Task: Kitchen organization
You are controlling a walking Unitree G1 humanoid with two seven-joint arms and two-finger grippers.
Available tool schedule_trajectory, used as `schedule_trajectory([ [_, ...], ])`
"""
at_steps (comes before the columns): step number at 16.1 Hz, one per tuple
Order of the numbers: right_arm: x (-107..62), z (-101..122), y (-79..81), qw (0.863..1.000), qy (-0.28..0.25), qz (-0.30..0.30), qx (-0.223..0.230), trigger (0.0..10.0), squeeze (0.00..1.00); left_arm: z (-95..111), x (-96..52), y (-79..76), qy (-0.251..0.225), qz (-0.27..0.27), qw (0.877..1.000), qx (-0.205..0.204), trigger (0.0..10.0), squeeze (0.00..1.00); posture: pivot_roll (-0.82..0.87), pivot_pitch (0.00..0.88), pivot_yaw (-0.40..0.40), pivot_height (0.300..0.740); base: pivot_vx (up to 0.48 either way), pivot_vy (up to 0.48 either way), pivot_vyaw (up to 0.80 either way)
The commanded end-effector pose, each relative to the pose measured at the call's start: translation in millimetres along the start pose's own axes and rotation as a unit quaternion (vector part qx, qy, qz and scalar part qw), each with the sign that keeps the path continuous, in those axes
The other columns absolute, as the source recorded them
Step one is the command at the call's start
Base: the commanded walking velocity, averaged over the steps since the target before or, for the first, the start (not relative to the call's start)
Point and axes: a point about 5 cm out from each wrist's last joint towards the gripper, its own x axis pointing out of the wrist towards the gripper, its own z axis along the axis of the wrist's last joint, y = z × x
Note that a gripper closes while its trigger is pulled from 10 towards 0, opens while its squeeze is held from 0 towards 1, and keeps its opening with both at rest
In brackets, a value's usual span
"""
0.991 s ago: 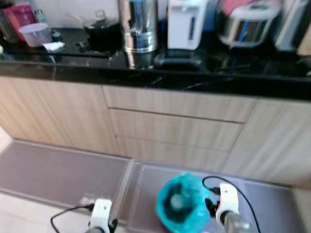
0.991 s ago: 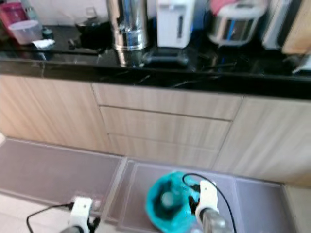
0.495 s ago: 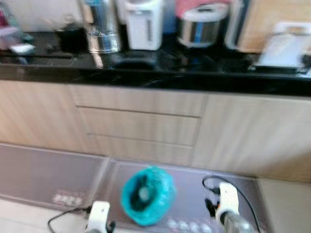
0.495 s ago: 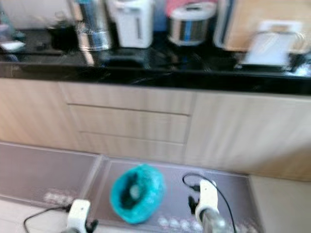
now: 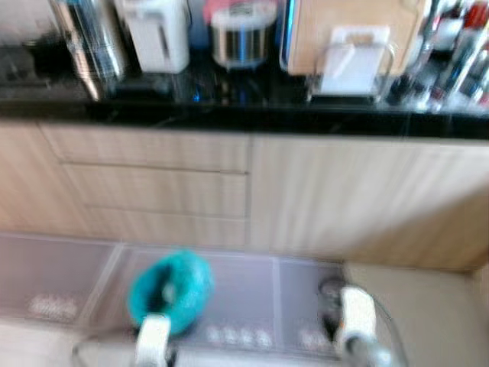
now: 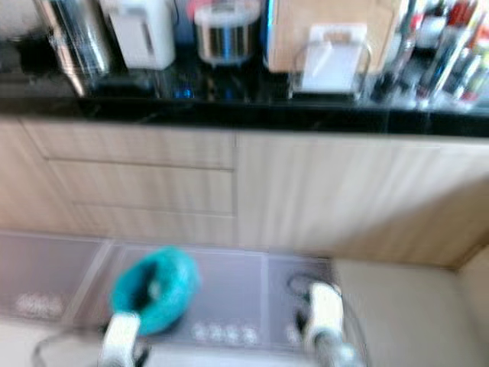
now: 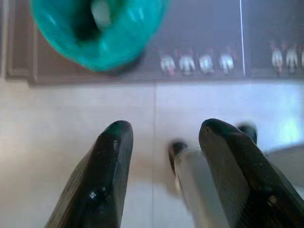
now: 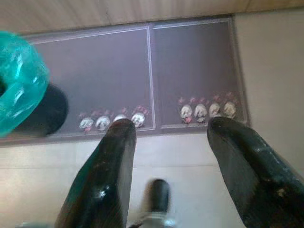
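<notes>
- The steel urn [image 5: 90,38] stands at the far left of the black counter [image 5: 244,115], pushed back against the wall – presumably so the front edge stays free for work.
- Right of the urn sit a white hot-water pot [image 5: 159,32] and then a rice cooker [image 5: 242,32], lined up with it along the back.
- Further right from the urn, a wooden cutting board [image 5: 353,30] leans upright behind a wire rack [image 5: 351,70]; a cluster of bottles [image 5: 457,47] crowds the far end, blurred.
- Below the counter, on the grey floor mat [image 5: 244,287], a bin lined with a teal bag [image 5: 170,289] waits under the drawers – likely placed there to take rubbish; no single item to organize can be picked out yet.
- The left end effector [image 7: 159,175] hangs low, pointing at the floor near the bin, its fingers spread and empty.
- The right end effector [image 8: 178,166] hangs the same way further right along the mat, fingers spread, nothing between them.
</notes>
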Motion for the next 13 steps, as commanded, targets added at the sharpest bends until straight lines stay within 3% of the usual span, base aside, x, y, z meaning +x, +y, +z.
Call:
schedule_trajectory([
  [1, -0.2, 2.2, -3.9, 1.0, -0.001, -0.004, -0.001, 10.0, 0.0, 4.3, 1.2, -1.4, -0.004, -0.003, 1.0, 0.007, 10.0, 0.0, 0.0, 0.0, 0.04, 0.74, 0.0, -0.48, 0.0],
  [6, -0.5, 0.7, -4.2, 1.0, 0.0, -0.004, -0.002, 10.0, 0.0, 3.7, 1.1, -1.6, -0.004, -0.003, 1.0, 0.007, 10.0, 0.0, -0.01, 0.0, 0.036, 0.74, 0.0, -0.48, 0.0],
  [13, -0.1, 1.0, -2.0, 1.0, -0.004, -0.006, 0.005, 10.0, 0.0, 4.3, 0.8, 2.2, -0.005, 0.004, 1.0, -0.002, 10.0, 0.0, -0.01, 0.0, 0.051, 0.74, 0.0, 0.0, 0.0],
])
